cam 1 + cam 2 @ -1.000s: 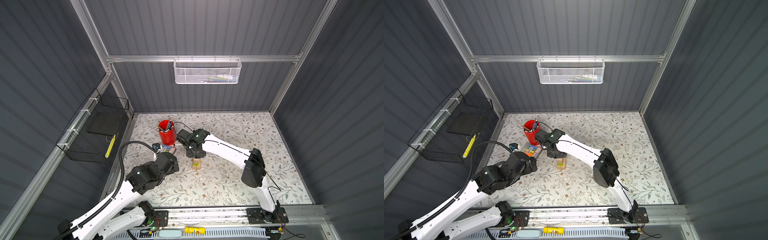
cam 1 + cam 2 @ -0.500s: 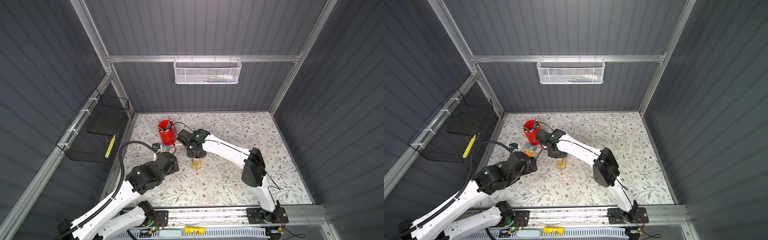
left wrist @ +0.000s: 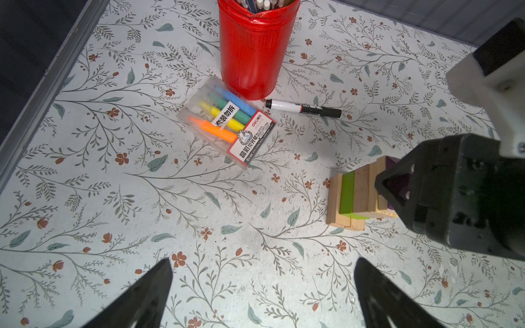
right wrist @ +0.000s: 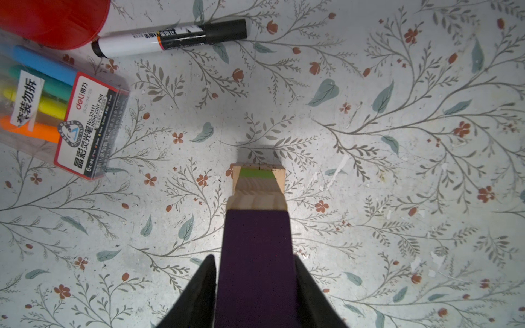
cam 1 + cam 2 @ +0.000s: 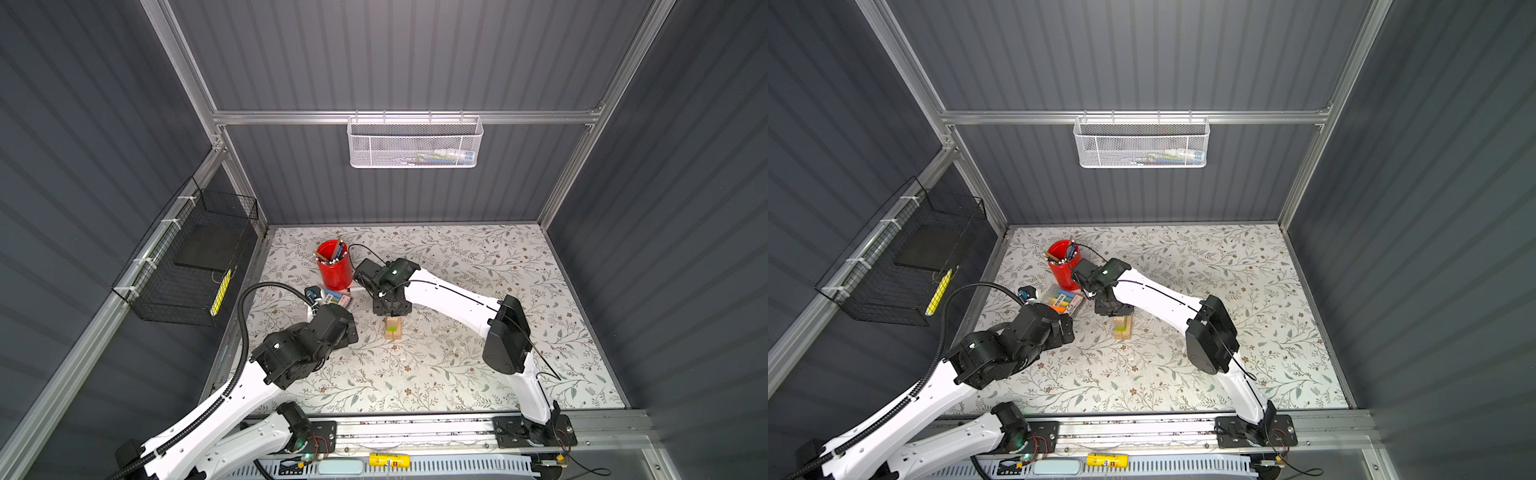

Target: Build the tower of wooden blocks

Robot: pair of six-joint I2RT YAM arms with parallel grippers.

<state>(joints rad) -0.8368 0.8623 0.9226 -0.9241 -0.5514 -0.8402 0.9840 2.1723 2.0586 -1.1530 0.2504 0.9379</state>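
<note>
The right gripper (image 4: 253, 258) hangs straight over the tower (image 5: 393, 328). Its two black fingers (image 4: 204, 284) sit close on either side of the purple block (image 4: 257, 241) on top; I cannot tell whether they press it or stand just clear. The tower stands a little left of the table's (image 5: 415, 374) middle, with a lime-green layer among pale bricks. The left gripper (image 3: 263, 261) is spread wide and holds nothing, over bare table nearer the left edge. Toward the back-left corner stands a red cup (image 5: 334, 270), with a highlighter packet (image 3: 227, 122) and a black marker (image 3: 302, 107) just beside its base.
</note>
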